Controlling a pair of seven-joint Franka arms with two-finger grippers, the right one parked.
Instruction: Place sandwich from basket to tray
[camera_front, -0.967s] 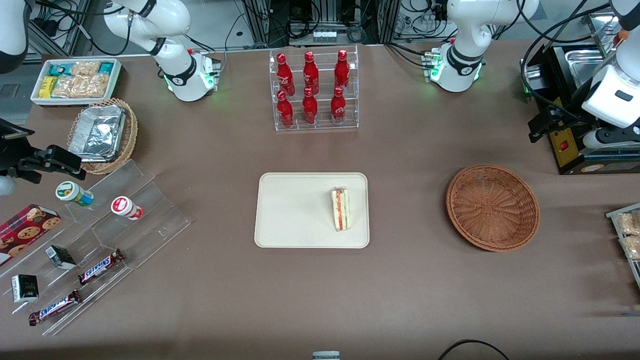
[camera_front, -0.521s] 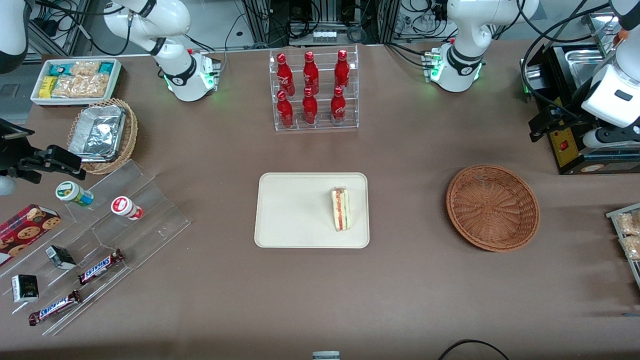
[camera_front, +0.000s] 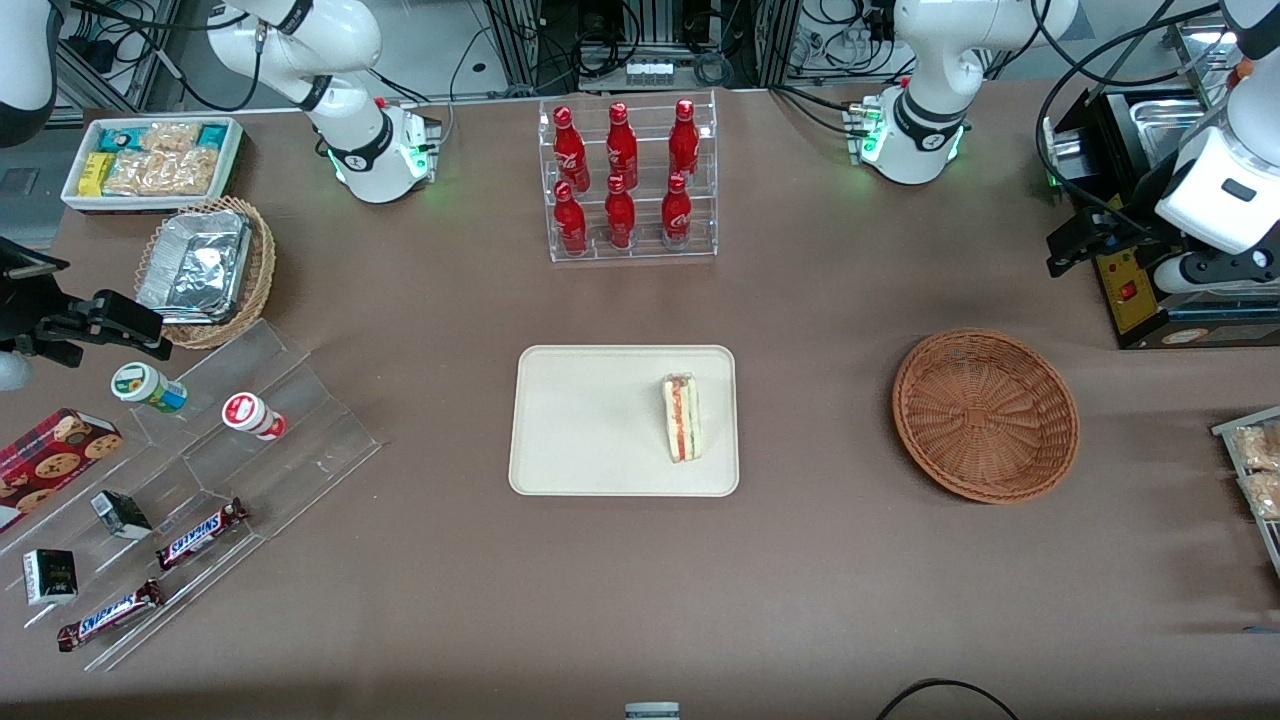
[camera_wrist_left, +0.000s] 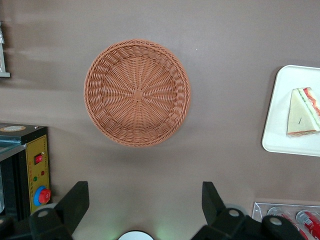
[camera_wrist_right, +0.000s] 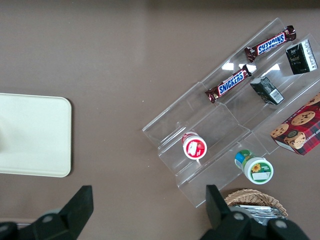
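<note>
Since a moment ago our gripper (camera_wrist_left: 140, 200) has drawn slightly farther from the front camera, high above the desk (camera_front: 820, 560), fingers (camera_wrist_left: 75, 197) spread wide and holding nothing. Below it, nearer the camera, sits the bare wicker basket (camera_front: 985, 415). Well apart toward the parked arm, the sandwich (camera_front: 682, 417) lies on the tray (camera_front: 580, 430).

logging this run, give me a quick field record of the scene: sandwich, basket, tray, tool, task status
sandwich: lying on the tray, in the part toward the working arm's end, filling layers showing
basket: holds nothing, on the table beside the tray toward the working arm's end
tray: cream, holds only the sandwich
tool: open, holding nothing, raised above the table near the basket and a black control box
task status: sandwich is on the tray, out of the basket; looks done
</note>
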